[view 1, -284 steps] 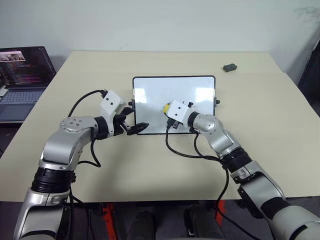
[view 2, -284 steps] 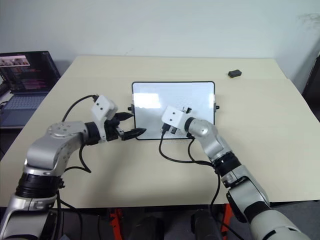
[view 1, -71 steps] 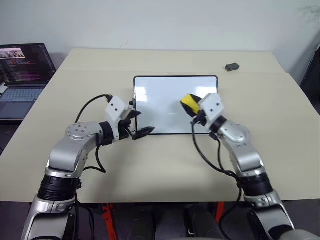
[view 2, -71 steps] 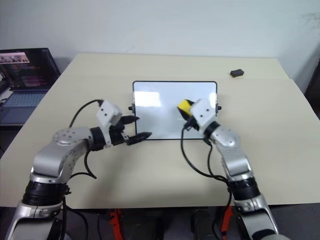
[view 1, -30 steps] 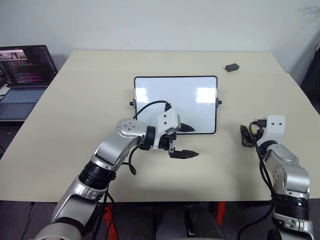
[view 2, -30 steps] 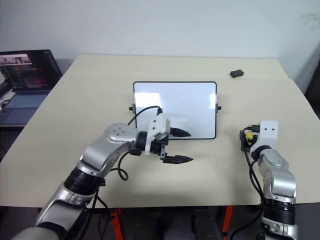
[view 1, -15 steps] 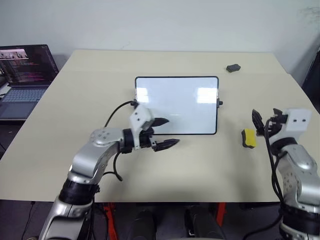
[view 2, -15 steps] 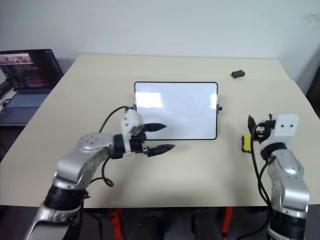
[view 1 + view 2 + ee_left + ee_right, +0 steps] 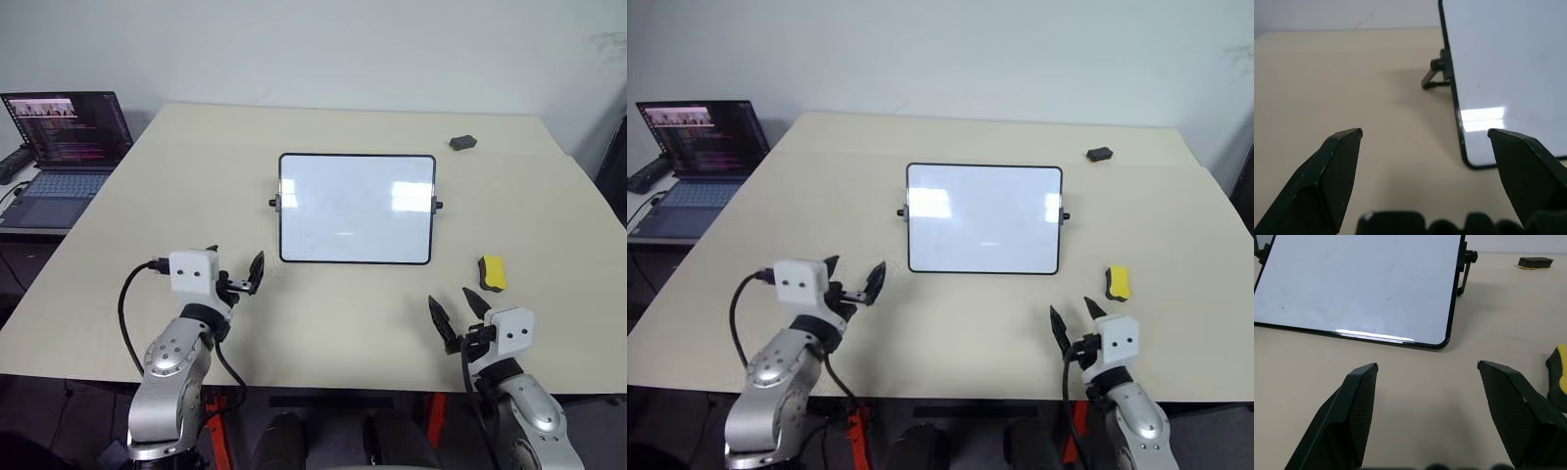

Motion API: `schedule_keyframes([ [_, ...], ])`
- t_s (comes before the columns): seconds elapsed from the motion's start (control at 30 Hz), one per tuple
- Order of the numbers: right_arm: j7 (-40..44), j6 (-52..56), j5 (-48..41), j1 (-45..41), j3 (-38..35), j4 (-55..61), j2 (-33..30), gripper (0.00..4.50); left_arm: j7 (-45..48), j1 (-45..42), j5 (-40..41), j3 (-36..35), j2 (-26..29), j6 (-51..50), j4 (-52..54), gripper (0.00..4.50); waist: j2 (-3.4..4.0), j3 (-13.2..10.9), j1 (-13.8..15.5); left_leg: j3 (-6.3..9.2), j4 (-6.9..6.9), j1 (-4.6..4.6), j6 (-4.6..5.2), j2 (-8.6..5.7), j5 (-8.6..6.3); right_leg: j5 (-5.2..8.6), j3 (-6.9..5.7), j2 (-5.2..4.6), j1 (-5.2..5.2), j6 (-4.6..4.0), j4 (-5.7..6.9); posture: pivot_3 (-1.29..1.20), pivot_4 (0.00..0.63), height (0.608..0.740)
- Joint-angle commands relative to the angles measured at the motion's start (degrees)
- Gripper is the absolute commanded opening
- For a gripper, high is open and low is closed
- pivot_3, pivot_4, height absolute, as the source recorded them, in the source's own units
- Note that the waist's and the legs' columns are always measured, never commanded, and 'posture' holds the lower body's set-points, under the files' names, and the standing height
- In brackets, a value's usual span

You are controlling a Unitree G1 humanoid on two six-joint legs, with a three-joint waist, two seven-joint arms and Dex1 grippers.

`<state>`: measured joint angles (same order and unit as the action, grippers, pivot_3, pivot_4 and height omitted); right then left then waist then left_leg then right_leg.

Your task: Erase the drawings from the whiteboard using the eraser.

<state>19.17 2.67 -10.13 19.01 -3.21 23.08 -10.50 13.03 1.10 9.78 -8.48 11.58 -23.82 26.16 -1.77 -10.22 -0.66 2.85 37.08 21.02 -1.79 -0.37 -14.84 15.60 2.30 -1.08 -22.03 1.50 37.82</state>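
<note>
Nearest, at the table's (image 9: pixel 118 294) front edge, both arms sit low and apart. The left gripper (image 9: pixel 247 278) hangs over the front-left part with its jaws spread and nothing between them; the right gripper (image 9: pixel 456 315) stands over the front-right part, fingers likewise splayed and empty. A broad stretch of bare tabletop lies between the two, and more runs along the left side up to the far-left corner.

Just beyond the right gripper, toward the right edge, the eraser (image 9: pixel 492 273) lies flat on the table, apart from the fingers and well clear of the board.

In the middle of the table the whiteboard (image 9: pixel 356 208) stands propped on its side knobs, its lower frame resting on the surface. Its face reads blank in the head views, with only window glare on it; no drawings can be made out. The right wrist view adds a couple of tiny dark specks on the white surface, and the left wrist view shows the board's left stand leg and lower corner near that gripper's right finger.

Farther back, near the far-right corner, rests a small dark grey object (image 9: pixel 462 143). Off the table's left edge, a laptop (image 9: pixel 61 147) sits open with its screen lit.
</note>
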Motion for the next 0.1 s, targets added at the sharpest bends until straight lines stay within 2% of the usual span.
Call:
schedule_keyframes([
  [0.03,-0.71,-1.81,0.04,-1.18,-1.21,-0.86,-0.28,3.53,-0.67,0.57,-0.89,1.55,-0.36,1.95,0.24,4.50,-0.03,0.03,0.15,-0.01,-0.09,0.01,-0.03,-0.02,-0.03,-0.02,0.01,0.00,-0.06,0.03,0.00,0.00,0.150,0.740],
  [0.1,-0.79,-1.75,-0.34,-1.91,-2.16,-2.43,-0.80,3.53,-1.07,0.94,-0.97,1.74,-0.54,2.13,0.46,4.50,-0.02,0.04,0.18,0.03,-0.19,0.18,-0.13,0.02,-0.09,-0.16,-0.03,0.05,-0.28,0.28,0.06,0.00,0.150,0.740],
])
